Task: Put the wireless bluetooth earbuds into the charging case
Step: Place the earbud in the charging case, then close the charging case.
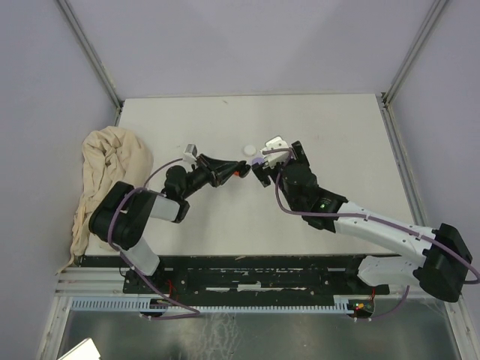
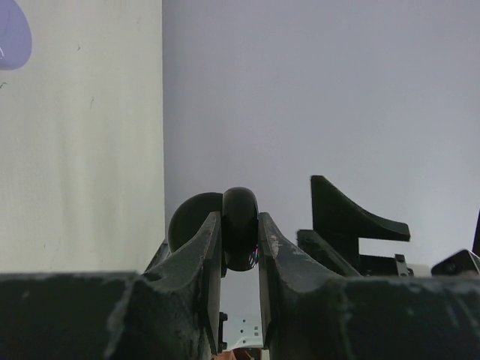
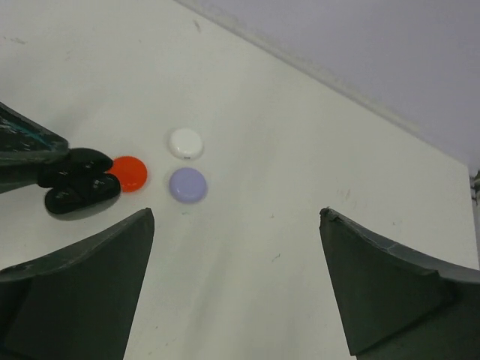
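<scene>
My left gripper (image 1: pixel 227 173) (image 2: pixel 240 225) is shut on a black round charging case (image 2: pixel 240 225), held on edge with a second black round half showing behind it. The right wrist view shows that case (image 3: pixel 75 186) at the left gripper's tip, in front of a red disc (image 3: pixel 129 173) (image 1: pixel 241 171). A white disc (image 3: pixel 185 143) (image 1: pixel 247 150) and a lilac disc (image 3: pixel 187 184) (image 1: pixel 259 161) lie beside it. My right gripper (image 1: pixel 264 168) (image 3: pixel 236 217) is open and empty just right of the discs. I cannot make out any stemmed earbuds.
A crumpled beige cloth (image 1: pixel 105 176) lies at the table's left edge. Grey walls enclose the white table (image 1: pixel 337 135) on three sides. The lilac disc also shows at the top left of the left wrist view (image 2: pixel 11 34).
</scene>
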### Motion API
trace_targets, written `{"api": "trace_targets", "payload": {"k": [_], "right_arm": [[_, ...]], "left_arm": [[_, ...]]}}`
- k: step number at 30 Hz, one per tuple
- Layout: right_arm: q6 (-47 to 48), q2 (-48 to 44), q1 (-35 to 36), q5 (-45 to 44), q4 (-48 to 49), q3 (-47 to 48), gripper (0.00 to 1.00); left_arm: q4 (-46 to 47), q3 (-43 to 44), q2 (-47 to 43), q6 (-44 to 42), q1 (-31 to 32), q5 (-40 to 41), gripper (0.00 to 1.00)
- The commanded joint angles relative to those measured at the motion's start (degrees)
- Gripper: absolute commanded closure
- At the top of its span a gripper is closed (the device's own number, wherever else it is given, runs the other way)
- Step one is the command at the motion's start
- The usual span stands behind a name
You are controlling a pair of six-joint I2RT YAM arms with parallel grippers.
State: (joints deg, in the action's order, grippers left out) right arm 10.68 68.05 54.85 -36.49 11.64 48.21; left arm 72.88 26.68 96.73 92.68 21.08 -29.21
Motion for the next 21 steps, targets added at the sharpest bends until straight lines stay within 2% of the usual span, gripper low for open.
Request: {"api": "trace_targets", "payload": {"k": [1,6,10,15,21], "right_arm": [[-10.54,1.93,-2.71,-0.46,-5.68,0.68,0.00],[-12.14,2.12,-3.43,0.13,-5.02,-1.88,0.00],[-12.49,2.83,-4.70,0.71,1.38,-5.45,0.01],[-14.67,6.55,-5.28,2.30,-2.27,-1.80,0.00],[-17.34,8.06,-5.27,6.45,5.38,-6.60,0.01]], "left_arm": [[-4.24,-2.04,-6.17,-5.85,-0.12,4.33,0.97],[-10.95,-3.84,-12.83,-7.30,-0.09,8.87,0.97],[-16.08,-3.15,-16.41,-8.84,-0.05,10.90,0.97],[-19.71,-4.10,-20.96,-9.33,0.08,13.75,0.97],[-22.63,-5.35,-24.19,-8.46,0.80,19.01,0.97]]}}
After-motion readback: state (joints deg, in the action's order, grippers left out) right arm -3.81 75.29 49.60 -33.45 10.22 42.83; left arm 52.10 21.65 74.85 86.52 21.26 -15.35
